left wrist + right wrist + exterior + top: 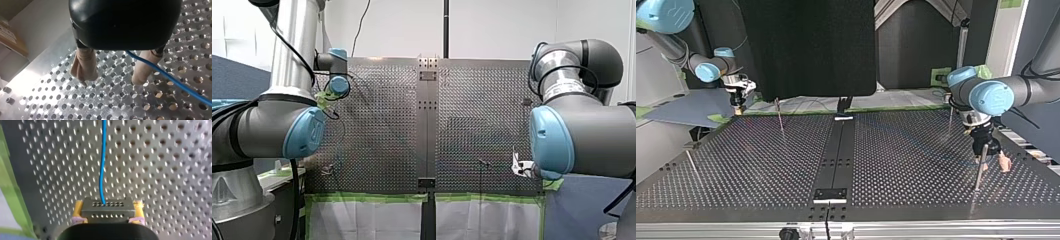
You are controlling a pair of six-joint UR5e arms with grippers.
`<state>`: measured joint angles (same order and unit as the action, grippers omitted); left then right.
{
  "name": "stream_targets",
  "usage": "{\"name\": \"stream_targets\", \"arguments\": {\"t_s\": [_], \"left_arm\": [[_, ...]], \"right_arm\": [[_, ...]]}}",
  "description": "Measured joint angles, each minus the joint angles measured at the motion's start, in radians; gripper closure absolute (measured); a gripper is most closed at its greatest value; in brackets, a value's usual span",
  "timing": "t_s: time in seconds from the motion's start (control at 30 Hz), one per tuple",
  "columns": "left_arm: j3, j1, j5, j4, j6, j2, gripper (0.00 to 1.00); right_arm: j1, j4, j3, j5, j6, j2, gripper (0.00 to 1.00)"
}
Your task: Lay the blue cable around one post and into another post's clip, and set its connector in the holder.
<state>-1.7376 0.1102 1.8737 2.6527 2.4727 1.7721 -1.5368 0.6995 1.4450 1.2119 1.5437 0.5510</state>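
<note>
Blue cable point(102, 162), thin and smooth, runs straight out of a grey metal connector point(107, 210). The connector is a flat block with two rows of small holes, clamped between the yellow pads point(78, 207) of my right arm's jaws. In the left wrist view the cable slants between my left arm's parted jaws, crossing one beige finger point(143, 68). Four thin metal posts point(979, 170) stand upright on the perforated worktop point(916, 150): in the top view, two toward the upper corners, one at left, one at right.
</note>
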Motion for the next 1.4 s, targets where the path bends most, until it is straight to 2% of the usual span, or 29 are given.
{"name": "stream_targets", "arguments": {"t_s": [0.17, 0.33, 0.47, 0.83, 1.07, 1.2, 1.4], "left_arm": [[0.0, 0.002, -0.001, 0.0, 0.0, 0.0, 0.01], [0.0, 0.003, -0.001, 0.0, 0.0, 0.0, 0.01], [0.0, 0.003, -0.002, 0.0, 0.0, 0.0, 0.01], [0.0, 0.003, -0.002, 0.006, 0.0, 0.0, 0.01], [0.0, 0.008, -0.002, 0.006, 0.0, 0.0, 0.01], [0.0, 0.011, -0.002, 0.006, 0.0, 0.0, 0.01], [0.0, 0.015, -0.002, 0.004, 0.0, 0.0, 0.01]], "right_arm": [[0.012, -0.036, 0.001, 0.032, -0.018, 0.032, 1.0], [0.018, -0.077, 0.001, 0.038, -0.018, 0.072, 1.0], [0.012, -0.112, 0.001, 0.036, -0.018, 0.107, 1.0], [-0.039, -0.212, 0.014, 0.046, -0.018, 0.207, 1.0], [-0.073, -0.282, 0.02, 0.098, -0.018, 0.277, 1.0], [-0.084, -0.316, 0.043, 0.131, -0.004, 0.311, 1.0], [-0.106, -0.368, 0.092, 0.143, 0.028, 0.363, 1.0]]}}
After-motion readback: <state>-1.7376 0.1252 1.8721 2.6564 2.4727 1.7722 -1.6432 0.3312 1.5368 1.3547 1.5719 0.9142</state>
